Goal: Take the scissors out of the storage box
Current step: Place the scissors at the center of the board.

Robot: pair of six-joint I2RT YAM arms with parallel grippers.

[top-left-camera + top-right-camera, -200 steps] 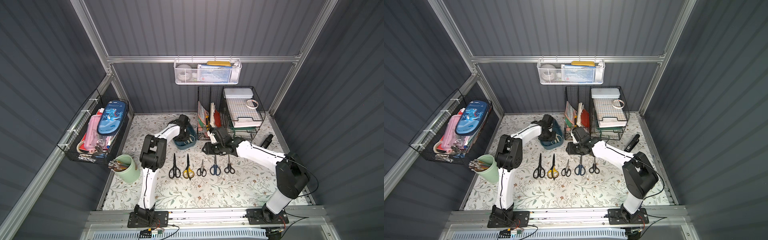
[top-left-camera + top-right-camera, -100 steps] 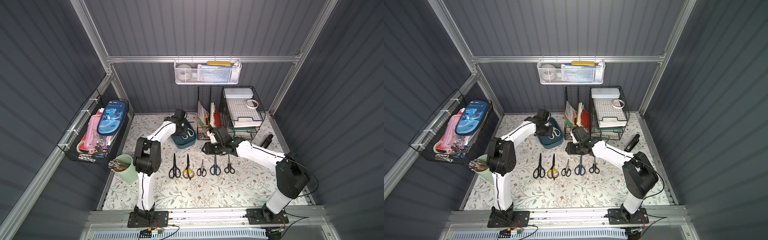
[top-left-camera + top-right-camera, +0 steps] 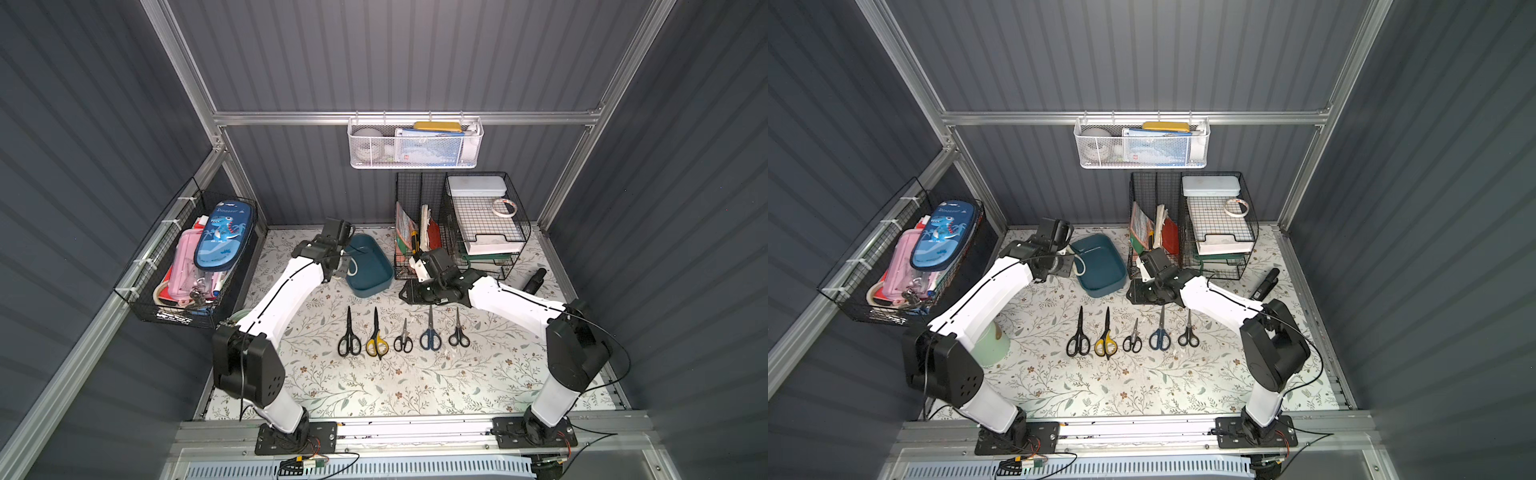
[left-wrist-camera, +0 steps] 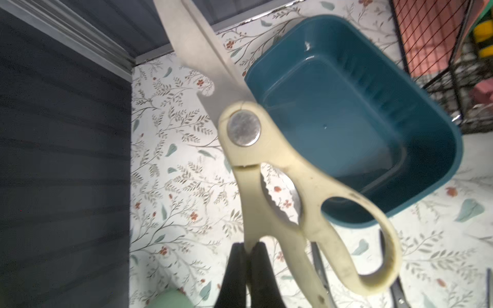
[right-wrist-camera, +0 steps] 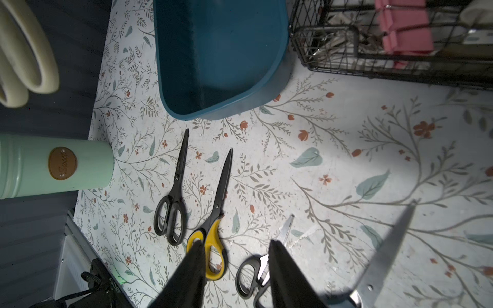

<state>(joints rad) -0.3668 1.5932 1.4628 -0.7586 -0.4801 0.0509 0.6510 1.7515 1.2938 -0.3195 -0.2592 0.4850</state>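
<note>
Left tool [image 4: 246, 249] clamped on a handle of the cream-handled scissors [image 4: 269, 170], at left edge of storage box [image 3: 374, 289], frame centre. Right tool [image 5: 237, 242]: jaws apart, gripping nothing, above row of five scissors [image 3: 402, 340] on worktop [image 3: 374, 386].

Seeing smooth teal plastic with a soft gloss on the storage box [image 4: 346, 101]. Noting scuffed, dull cream plastic on the handles of the cream-handled scissors [image 4: 256, 157], with brushed matt steel for blades, and a shinier metal rivet. Finding matt black coating on the blades of the yellow-and-black scissors [image 5: 218, 205]. Reading the bench [image 5: 346, 128] covering as a matt, floral-printed sheet — the wire basket [image 5: 400, 76] as black-coated metal.
</note>
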